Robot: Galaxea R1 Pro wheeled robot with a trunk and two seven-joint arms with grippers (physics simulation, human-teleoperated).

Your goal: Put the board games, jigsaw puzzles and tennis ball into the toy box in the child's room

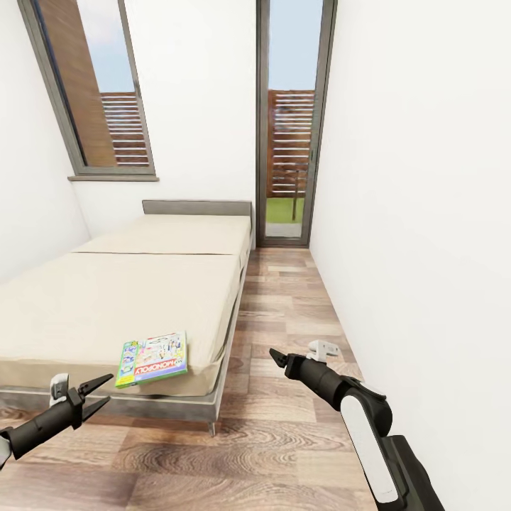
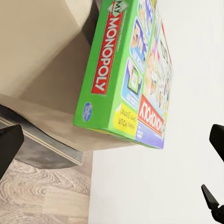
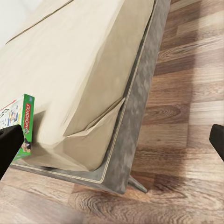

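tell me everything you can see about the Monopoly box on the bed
The Monopoly box is a flat rectangular board game box, apparently cardboard, with green sides and a colourful illustrated lid bearing a red Monopoly banner. It lies flat, lid up and closed, on the beige mattress near the bed's foot corner closest to the robot. Nothing else touches it. The left gripper, open, hovers just short of it; the right gripper is over the wood floor.

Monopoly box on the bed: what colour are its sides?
Green on the Monopoly box, with a red logo strip; clearest in the left wrist view.
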